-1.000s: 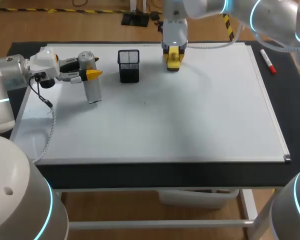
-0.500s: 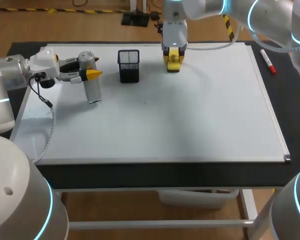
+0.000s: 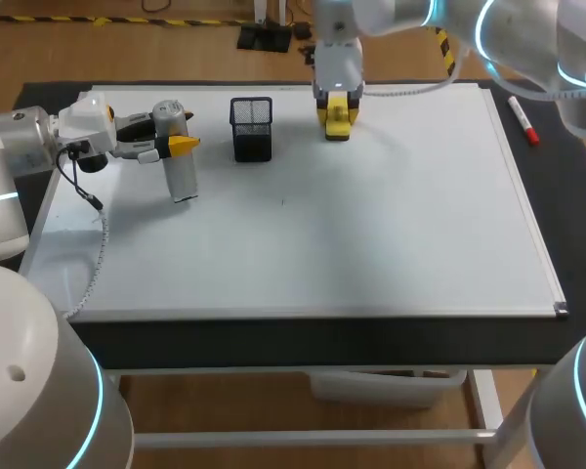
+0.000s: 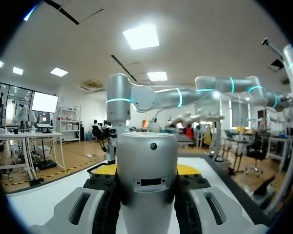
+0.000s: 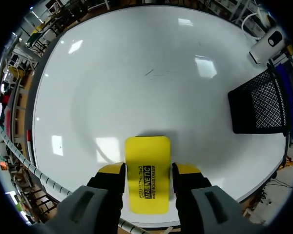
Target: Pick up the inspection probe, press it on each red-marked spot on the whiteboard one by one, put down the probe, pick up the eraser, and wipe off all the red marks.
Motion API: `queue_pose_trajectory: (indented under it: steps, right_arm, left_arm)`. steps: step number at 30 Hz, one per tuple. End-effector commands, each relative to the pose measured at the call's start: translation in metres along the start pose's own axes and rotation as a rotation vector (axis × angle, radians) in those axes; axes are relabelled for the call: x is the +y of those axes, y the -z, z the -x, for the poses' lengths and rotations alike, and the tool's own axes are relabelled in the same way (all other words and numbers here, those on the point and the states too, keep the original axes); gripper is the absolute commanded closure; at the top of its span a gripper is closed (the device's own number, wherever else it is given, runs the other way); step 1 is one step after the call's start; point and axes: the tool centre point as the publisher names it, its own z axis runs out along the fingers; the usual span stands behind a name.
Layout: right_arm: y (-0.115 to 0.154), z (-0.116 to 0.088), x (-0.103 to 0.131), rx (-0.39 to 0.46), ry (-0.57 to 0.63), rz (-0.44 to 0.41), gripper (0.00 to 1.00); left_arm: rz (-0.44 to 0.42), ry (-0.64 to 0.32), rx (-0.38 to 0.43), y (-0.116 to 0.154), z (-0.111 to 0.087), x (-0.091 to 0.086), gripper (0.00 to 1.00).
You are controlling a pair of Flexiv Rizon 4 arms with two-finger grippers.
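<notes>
The left end effector (image 3: 171,147) clamps the probe (image 3: 182,174) upright at the whiteboard's (image 3: 371,234) left side, tip down for pressing. The right end effector (image 3: 338,106) grips the eraser (image 3: 339,121) flat at the far edge, starting to let go of it.

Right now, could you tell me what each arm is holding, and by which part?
The left jaws clamp the grey probe around its middle; the right jaws pinch the yellow eraser by its two long sides.
</notes>
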Motion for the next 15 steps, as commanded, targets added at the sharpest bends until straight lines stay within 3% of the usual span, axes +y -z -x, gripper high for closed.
queue_pose_trajectory:
  steps: [1,8,15]
  right_arm:
    - [0.002,0.002,-0.003,0.009,-0.005,-0.001,0.00]
    - [0.009,-0.006,0.000,-0.012,-0.066,-0.018,0.00]
    - [0.021,-0.016,0.006,-0.054,-0.200,-0.045,0.00]
  left_arm:
    - [-0.001,-0.001,0.000,0.000,0.000,-0.001,1.00]
    - [-0.001,-0.001,0.000,0.000,0.000,-0.001,1.00]
    - [-0.001,-0.001,0.000,0.000,0.000,-0.001,1.00]
